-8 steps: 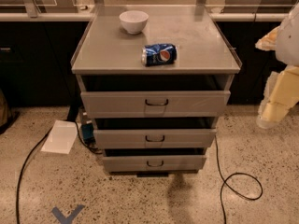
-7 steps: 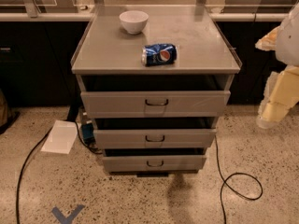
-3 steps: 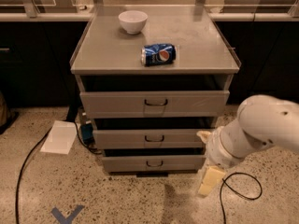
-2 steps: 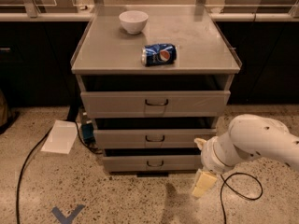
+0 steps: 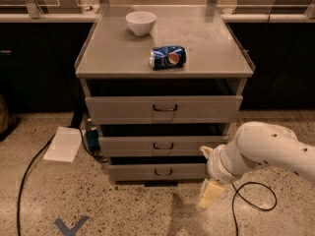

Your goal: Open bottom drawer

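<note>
The arm has swung in from the far right, so the end effector (image 5: 208,194) now hangs just right of the bottom drawer (image 5: 157,172), clenched or released I cannot tell. That drawer, lowest under the desk (image 5: 113,53), has not shifted; well above it lies a Pepsi-logo can (image 5: 167,57).

The bottom drawer (image 5: 133,172) is a grey metal front, the narrowest and shortest of three and the lowest of them, with a small dark wire handle (image 5: 163,172) at its centre. It sits level at the 6 o'clock end of the stack, just above the speckled floor (image 5: 147,210), with a dark band of shadow along its top edge and none of its interior showing. The tool (image 5: 209,194) hangs at about 4 o'clock from the handle, just past the front's right end, pale and pointing down at the floor.
</note>
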Controlling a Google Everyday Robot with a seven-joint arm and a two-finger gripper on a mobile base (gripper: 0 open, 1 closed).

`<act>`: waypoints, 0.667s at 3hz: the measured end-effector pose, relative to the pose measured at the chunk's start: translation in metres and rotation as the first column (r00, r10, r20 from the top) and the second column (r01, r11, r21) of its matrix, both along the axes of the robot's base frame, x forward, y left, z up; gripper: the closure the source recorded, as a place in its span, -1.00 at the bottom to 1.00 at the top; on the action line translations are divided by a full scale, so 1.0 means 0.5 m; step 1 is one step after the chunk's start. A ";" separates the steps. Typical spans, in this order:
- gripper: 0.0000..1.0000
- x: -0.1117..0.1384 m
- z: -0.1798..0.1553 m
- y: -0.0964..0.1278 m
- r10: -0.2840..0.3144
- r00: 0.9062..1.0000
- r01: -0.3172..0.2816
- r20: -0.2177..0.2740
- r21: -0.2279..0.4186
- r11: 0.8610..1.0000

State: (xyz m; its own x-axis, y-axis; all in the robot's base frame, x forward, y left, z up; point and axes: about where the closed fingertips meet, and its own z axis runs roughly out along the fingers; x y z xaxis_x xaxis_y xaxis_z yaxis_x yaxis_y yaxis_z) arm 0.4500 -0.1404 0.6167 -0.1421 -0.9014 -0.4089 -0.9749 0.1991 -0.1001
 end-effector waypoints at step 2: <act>-1.00 0.073 -0.110 0.062 0.097 0.995 -0.100 0.038 0.104 0.990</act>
